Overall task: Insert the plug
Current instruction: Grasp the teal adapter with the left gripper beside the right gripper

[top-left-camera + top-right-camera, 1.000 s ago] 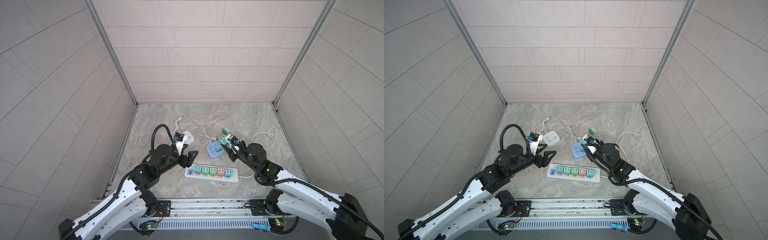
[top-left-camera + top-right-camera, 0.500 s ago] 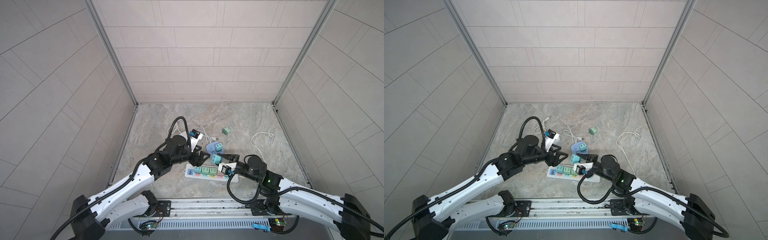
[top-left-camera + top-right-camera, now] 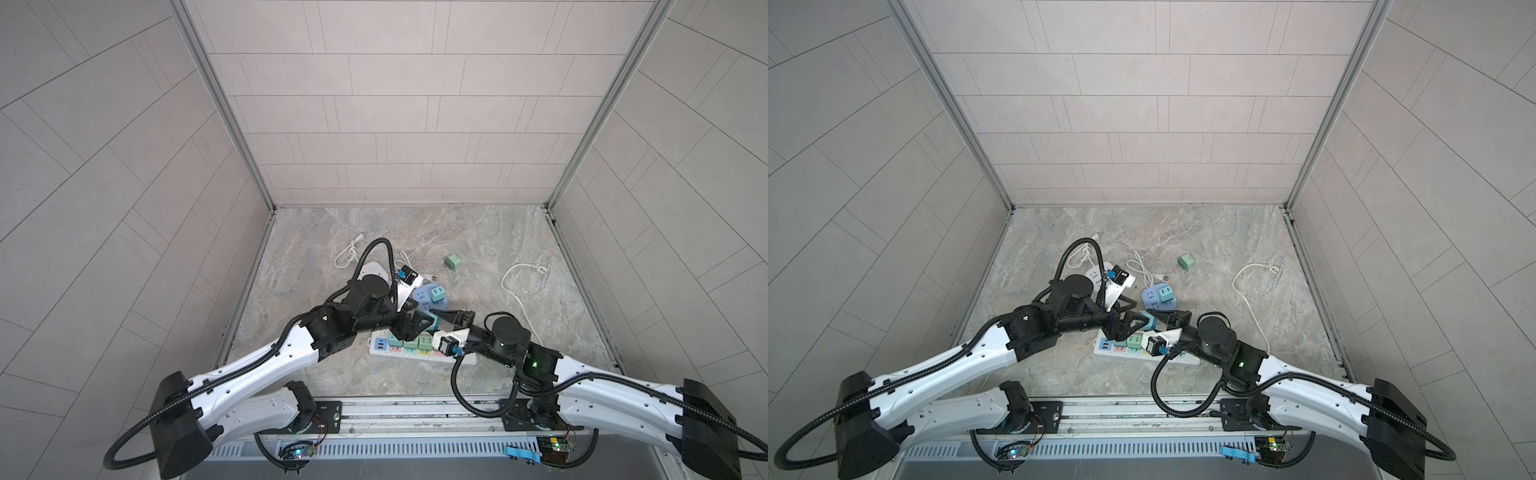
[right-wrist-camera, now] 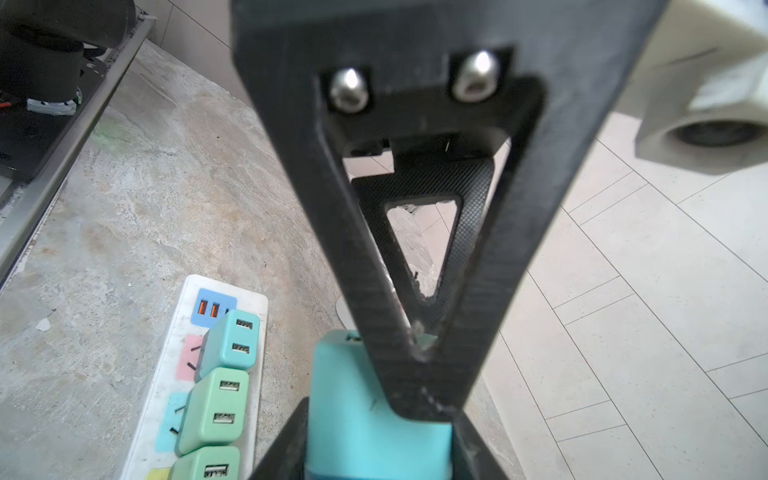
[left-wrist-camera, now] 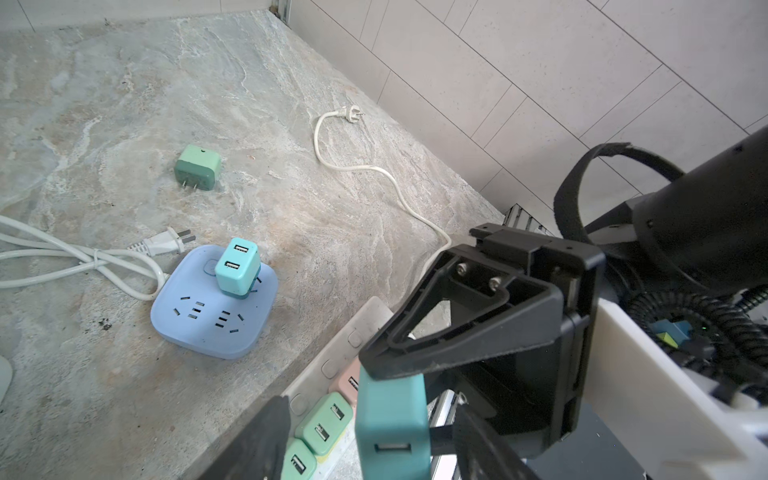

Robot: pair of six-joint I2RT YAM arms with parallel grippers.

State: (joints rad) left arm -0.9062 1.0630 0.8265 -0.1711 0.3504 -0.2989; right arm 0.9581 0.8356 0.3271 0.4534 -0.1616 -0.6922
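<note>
right gripper (image 4: pixel 380 449): clamped on the teal plug (image 4: pixel 345 415), one finger on each side face. Sits bottom centre of the right wrist view.
teal plug: held near the power strip (image 5: pixel 361 320), in no socket. Low centre in both top views. One USB slot shows in the left wrist view.
left gripper (image 5: pixel 372 403): jaws apart, straddling the same plug. There is a clear gap on one side in the left wrist view (cannot tell if the other side touches).
power strip: flat on the stone floor (image 5: pixel 124 104), lower centre of both top views. A row of green chargers (image 4: pixel 216 415) is seated in it.
lavender socket block (image 5: pixel 208 324): just beyond the strip, with a teal charger (image 5: pixel 237 266) standing upright in it.
corded plug (image 5: pixel 166 243): lies just beside the block's far edge.
white socket block (image 3: pixel 372 270): left of the lavender one in a top view, partly hidden by the left arm.
loose green plug (image 5: pixel 197 166): farther back, on its side with prongs showing, well apart from the rest.
white cable (image 5: pixel 374 170): snakes up the right side of the floor, with its plug end near the wall.
</note>
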